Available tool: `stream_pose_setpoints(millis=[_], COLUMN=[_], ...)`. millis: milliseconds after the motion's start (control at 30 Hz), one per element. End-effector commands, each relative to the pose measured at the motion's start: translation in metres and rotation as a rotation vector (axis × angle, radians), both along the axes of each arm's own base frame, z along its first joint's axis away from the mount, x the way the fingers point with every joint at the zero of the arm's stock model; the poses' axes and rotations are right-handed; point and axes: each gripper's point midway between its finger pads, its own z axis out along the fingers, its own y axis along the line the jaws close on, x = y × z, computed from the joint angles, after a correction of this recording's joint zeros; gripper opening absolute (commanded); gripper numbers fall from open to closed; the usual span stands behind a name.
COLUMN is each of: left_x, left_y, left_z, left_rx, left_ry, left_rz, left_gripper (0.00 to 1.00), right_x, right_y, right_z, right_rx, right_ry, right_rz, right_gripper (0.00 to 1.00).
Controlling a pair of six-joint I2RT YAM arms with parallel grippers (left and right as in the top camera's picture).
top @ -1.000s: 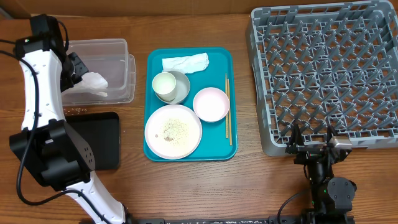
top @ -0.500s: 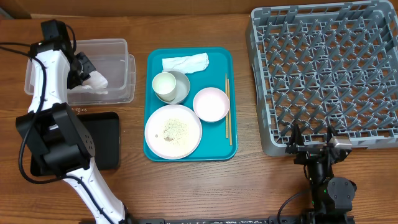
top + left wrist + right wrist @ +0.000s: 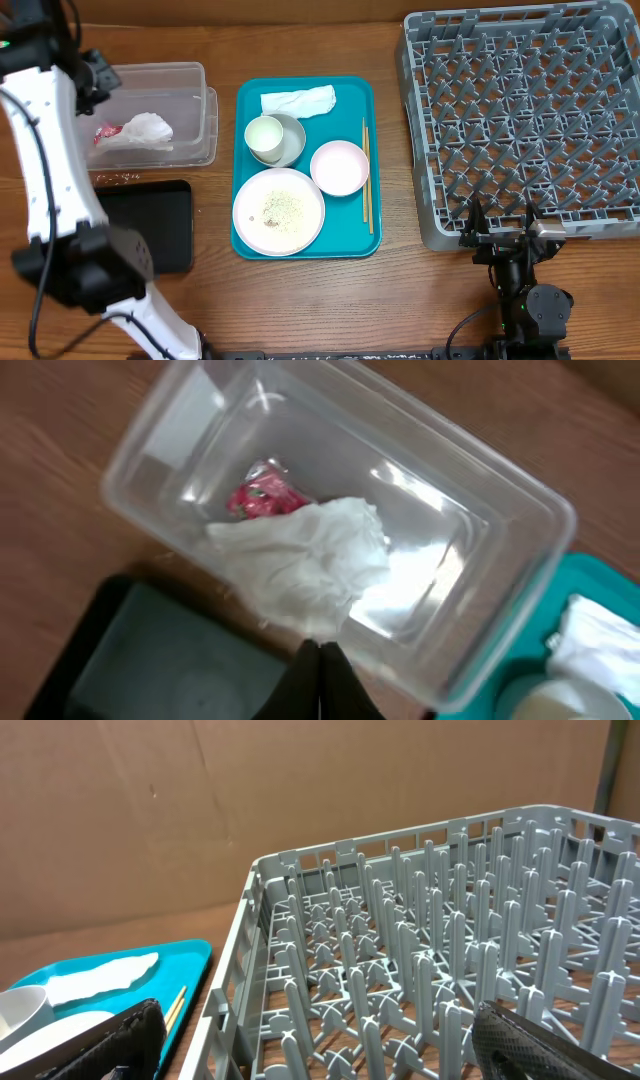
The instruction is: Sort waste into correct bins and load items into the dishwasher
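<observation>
Jaws closed empty on your left (right agape, idle): mid waste-sorting, next fetch the napkin (image 3: 298,100) at twelve o'clock on the tray (image 3: 352,240).

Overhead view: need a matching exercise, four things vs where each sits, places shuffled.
Things:
1. red wrapper
2. white cup
3. rice grains
4. chopsticks

Places:
A. on the white plate
B. inside the grey bowl
C. in the clear tub
D. along the right edge of the teal tray

Pairs: 1-C, 2-B, 3-A, 4-D
</observation>
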Motion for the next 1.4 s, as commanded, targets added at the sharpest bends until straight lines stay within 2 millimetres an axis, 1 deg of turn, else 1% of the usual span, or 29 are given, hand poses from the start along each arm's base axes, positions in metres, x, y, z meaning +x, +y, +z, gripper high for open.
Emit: stream_pose_setpoints(millis=[0,100,133,200,300,367,533,600,733,833,967,1367], left_x=[-0.026,-0.053,-0.059,-0.068,-0.073,-0.071,-0.054,-0.046,-0.033,-0.030,-0.023,0.006], left_y=[0.000,-0.003,-0.004,-0.006,-0.008,-0.008,-0.006,-0.007,-0.003,-0.001,0.002,0.015], left_z=[0.014,-0.002,-0.008,-0.020,-0.040,-0.060,-0.094,-0.105,-0.123,-0.137,-0.145,-0.141], left_rx=[0.016,-0.019,-0.031,-0.054,-0.078,-0.086,-0.105,-0.126,-0.129,-0.138,-0.131,-0.093], left_ry=[0.036,0.166,0.199,0.252,0.309,0.334,0.331,0.328,0.326,0.344,0.335,0.215], left_rz=[0.019,0.031,0.033,0.039,0.040,0.040,0.033,0.028,0.027,0.038,0.040,0.043], left_gripper=[0.04,0.04,0.04,0.04,0.04,0.04,0.04,0.04,0.04,0.04,0.04,0.04], right_x=[0.000,0.000,0.000,0.000,0.000,0.000,0.000,0.000,0.000,0.000,0.000,0.000], right_y=[0.000,0.000,0.000,0.000,0.000,0.000,0.000,0.000,0.000,0.000,0.000,0.000], right_z=[-0.001,-0.001,-0.001,-0.001,-0.001,-0.001,-0.001,-0.001,-0.001,-0.001,-0.001,-0.001], right_rx=[-0.004,-0.004,-0.004,-0.004,-0.004,-0.004,-0.004,-0.004,-0.004,-0.004,-0.004,-0.004], right_ry=[-0.006,-0.006,-0.006,-0.006,-0.006,-0.006,-0.006,-0.006,-0.006,-0.006,-0.006,-0.006], right_rz=[-0.002,-0.003,-0.003,-0.002,-0.002,-0.002,-0.003,-0.003,-0.003,-0.003,-0.003,-0.003], right_gripper=[1.00,1.00,1.00,1.00,1.00,1.00,1.00,1.00,1.00,1.00,1.00,1.00])
